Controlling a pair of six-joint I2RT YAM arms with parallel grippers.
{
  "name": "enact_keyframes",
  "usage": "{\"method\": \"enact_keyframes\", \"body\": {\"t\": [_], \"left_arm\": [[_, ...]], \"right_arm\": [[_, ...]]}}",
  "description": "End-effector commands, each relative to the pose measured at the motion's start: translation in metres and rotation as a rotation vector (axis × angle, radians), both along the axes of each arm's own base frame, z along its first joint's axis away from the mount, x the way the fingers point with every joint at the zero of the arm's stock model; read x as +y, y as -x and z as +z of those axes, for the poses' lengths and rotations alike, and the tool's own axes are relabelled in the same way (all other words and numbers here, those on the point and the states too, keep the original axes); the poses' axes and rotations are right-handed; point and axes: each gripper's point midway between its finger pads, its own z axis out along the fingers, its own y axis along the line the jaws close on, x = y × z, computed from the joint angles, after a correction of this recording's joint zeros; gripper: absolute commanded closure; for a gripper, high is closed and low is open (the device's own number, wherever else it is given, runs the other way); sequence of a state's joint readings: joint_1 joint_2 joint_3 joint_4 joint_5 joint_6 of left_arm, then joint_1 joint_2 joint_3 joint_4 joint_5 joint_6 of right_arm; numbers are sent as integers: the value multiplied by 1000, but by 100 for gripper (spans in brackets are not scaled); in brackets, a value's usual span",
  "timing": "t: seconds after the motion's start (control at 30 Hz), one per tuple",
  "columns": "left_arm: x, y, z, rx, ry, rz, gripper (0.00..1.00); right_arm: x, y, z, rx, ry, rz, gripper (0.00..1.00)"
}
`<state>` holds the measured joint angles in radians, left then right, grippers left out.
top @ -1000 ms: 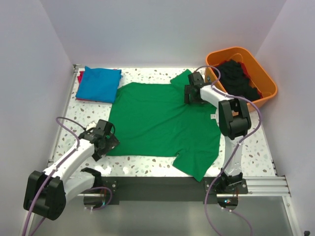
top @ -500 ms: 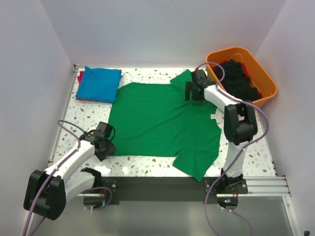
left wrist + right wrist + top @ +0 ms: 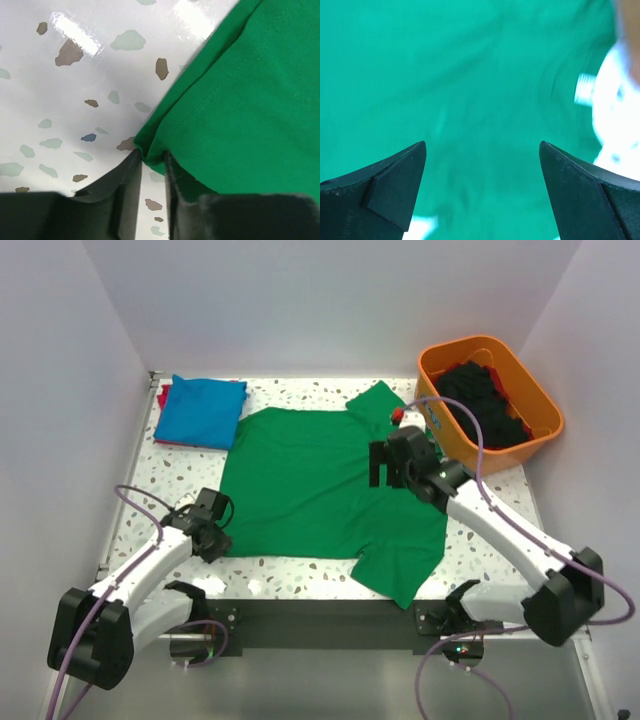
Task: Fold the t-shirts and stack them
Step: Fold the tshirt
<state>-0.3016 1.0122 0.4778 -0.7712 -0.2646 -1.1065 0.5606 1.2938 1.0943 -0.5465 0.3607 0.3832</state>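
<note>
Shirt [image 3: 320,480] centre; clothes [image 3: 485,405], seemingly, in tub [image 3: 478,341]

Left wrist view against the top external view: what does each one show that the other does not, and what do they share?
Only the left wrist view: the left gripper's fingers standing narrow around a hem corner of the green t-shirt, with its stitching; a firm grip I cannot confirm. Only the top external view: the folded blue t-shirt on a red t-shirt, the orange tub with black clothes, and the right gripper, open, above the green t-shirt. Both: the green t-shirt, the speckled table, the left gripper.
</note>
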Motion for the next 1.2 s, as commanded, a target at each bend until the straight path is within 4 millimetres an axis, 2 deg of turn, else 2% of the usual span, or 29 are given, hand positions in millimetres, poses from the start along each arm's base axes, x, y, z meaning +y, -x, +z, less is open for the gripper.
{"method": "enact_keyframes", "body": {"t": [0.0, 0.03, 0.07, 0.1, 0.13, 0.17, 0.3, 0.37, 0.4, 0.47, 0.6, 0.67, 0.7, 0.83, 0.93, 1.03, 1.07, 1.13, 1.17], "left_arm": [[3, -8, 4, -51, -12, 1, 73], [3, -8, 4, -56, -10, -2, 75], [2, -8, 4, -56, -8, -6, 84], [1, -9, 6, -69, -1, -10, 88], [1, -9, 5, -70, 1, -11, 95], [1, -9, 6, -75, 2, -13, 100], [-1, -9, 8, -97, 15, -29, 100], [-3, -10, 9, -109, 27, -33, 100], [-4, -10, 10, -115, 33, -35, 100], [-4, -9, 9, -118, 36, -39, 100], [-5, -10, 10, -122, 40, -40, 100], [-5, -9, 9, -117, 39, -38, 100], [-5, -9, 9, -116, 42, -36, 100], [-5, -8, 9, -112, 46, -30, 100], [-5, -9, 9, -118, 48, -24, 100], [-6, -9, 8, -121, 53, -27, 100], [-7, -9, 9, -121, 54, -29, 100], [-6, -8, 10, -122, 54, -32, 100], [-6, -8, 10, -121, 54, -30, 100]], "right_arm": [[-10, 63, -25, 119, 32, -8, 1], [-10, 76, -20, 115, 13, 7, 1], [-13, 88, -26, 137, 18, 13, 1], [-11, 108, -33, 181, 16, 26, 1], [-11, 119, -32, 192, -2, 39, 1], [-11, 131, -39, 226, 4, 50, 1], [-9, 199, -71, 414, 67, 113, 1], [-9, 222, -89, 486, 113, 139, 2], [-3, 235, -94, 502, 119, 167, 2], [-2, 247, -106, 540, 150, 191, 4], [-2, 253, -132, 579, 245, 221, 13], [7, 253, -139, 585, 230, 249, 25], [10, 254, -143, 597, 240, 264, 28], [12, 261, -154, 641, 234, 281, 33], [8, 272, -163, 697, 232, 275, 41], [3, 277, -172, 727, 240, 254, 54], [1, 276, -172, 722, 253, 241, 66], [-5, 274, -170, 714, 278, 215, 76], [-9, 274, -167, 711, 287, 201, 85]]}}
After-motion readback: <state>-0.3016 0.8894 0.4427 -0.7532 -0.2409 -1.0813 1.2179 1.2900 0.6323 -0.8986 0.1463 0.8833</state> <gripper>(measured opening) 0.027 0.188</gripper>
